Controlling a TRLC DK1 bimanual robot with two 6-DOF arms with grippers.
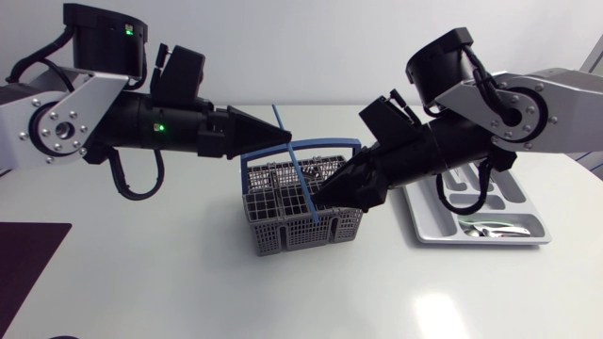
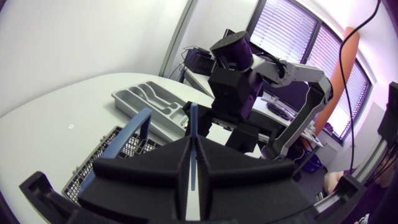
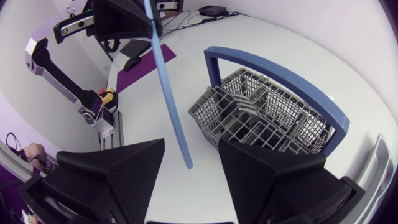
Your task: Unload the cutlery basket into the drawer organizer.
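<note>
A grey cutlery basket [image 1: 306,221] with a blue hoop handle [image 1: 300,148] stands mid-table. My left gripper [image 1: 285,139] hangs above its left side, shut on a long thin blue utensil [image 1: 294,165] that slants down above the basket. In the left wrist view the utensil [image 2: 193,134] sticks out between the closed fingers of my left gripper [image 2: 193,142]. My right gripper [image 1: 322,196] is low over the basket's right half. It is open [image 3: 191,146], and the utensil's lower end [image 3: 177,121] hangs between its fingers without touching them. Several metal pieces lie in the basket [image 3: 261,121].
The grey drawer organizer [image 1: 429,226] lies at the right under my right arm, with shiny cutlery [image 1: 495,226] in its front compartment. A dark purple mat [image 1: 28,268] covers the front left corner. Bare white table lies in front of the basket.
</note>
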